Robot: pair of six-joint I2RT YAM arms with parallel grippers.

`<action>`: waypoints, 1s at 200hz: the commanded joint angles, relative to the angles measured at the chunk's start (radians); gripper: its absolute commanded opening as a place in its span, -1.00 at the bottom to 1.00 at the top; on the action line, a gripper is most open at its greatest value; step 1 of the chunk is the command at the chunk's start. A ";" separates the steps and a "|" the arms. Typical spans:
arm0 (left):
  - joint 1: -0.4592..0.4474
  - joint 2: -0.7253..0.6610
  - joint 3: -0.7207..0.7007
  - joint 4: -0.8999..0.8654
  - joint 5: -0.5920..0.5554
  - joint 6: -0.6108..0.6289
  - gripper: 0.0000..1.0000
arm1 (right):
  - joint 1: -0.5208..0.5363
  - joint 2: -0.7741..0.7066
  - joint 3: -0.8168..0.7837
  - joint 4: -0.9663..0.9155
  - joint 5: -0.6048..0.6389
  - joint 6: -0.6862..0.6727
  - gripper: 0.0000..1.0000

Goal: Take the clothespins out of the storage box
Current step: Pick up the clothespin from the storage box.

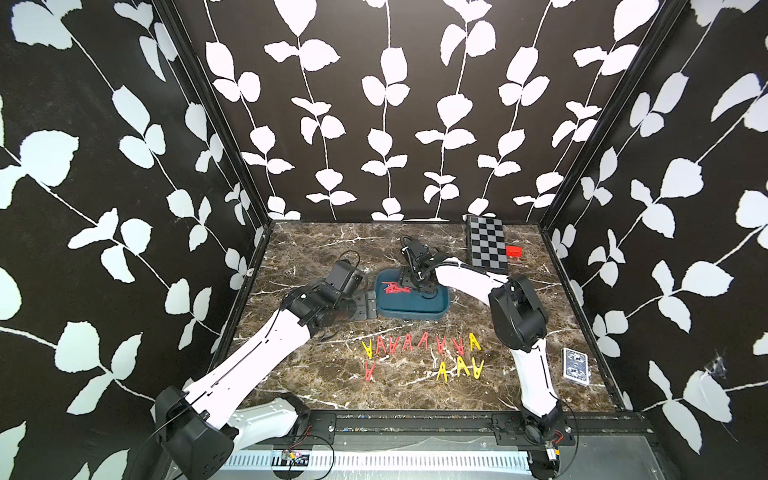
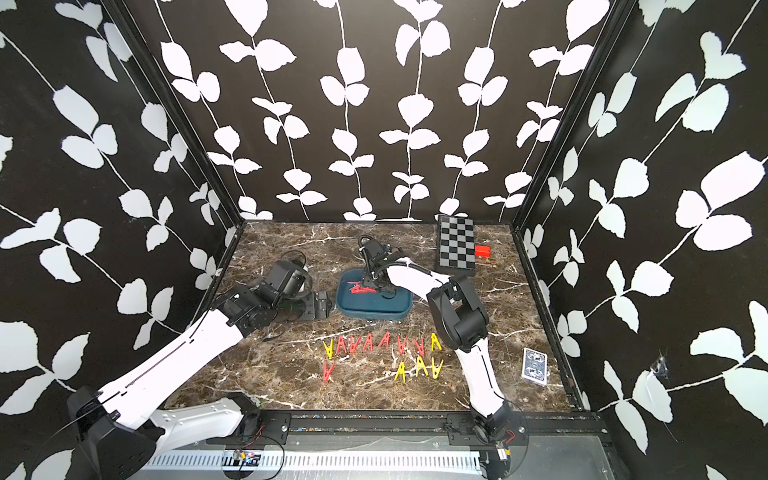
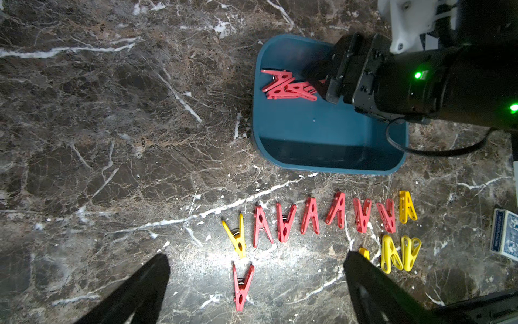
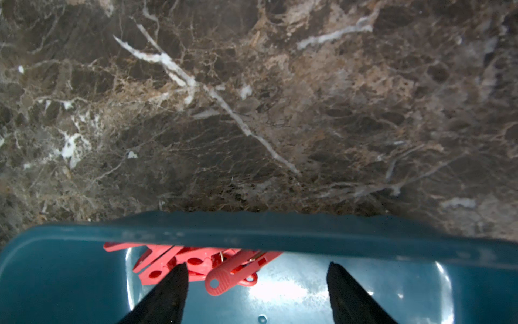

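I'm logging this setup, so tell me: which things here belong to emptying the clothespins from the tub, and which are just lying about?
Part of the job: blue tub; red clothespins left inside it; red and yellow clothespins laid out on the table; right end effector, reaching into the tub.
Lying about: checkerboard box; small red block; deck of cards.

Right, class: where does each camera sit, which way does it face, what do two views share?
Top views: high at the front, looking down at the table; both arms show.
Left wrist: above the table, facing laid-out clothespins and storage box; left gripper shows.
Right wrist: above the storage box's edge, facing down at its rim; right gripper shows.
Shared: both wrist views show red clothespins inside the box.
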 commanded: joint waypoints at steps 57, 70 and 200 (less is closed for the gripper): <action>0.014 -0.010 -0.012 -0.003 0.020 0.017 0.98 | -0.008 -0.078 -0.142 0.011 0.053 0.050 0.27; 0.015 -0.010 -0.014 -0.002 0.023 0.019 0.97 | -0.008 -0.094 -0.169 0.026 0.054 0.053 0.23; 0.020 -0.041 -0.030 -0.016 0.023 0.017 0.98 | -0.007 -0.026 -0.119 -0.018 0.021 -0.003 -0.56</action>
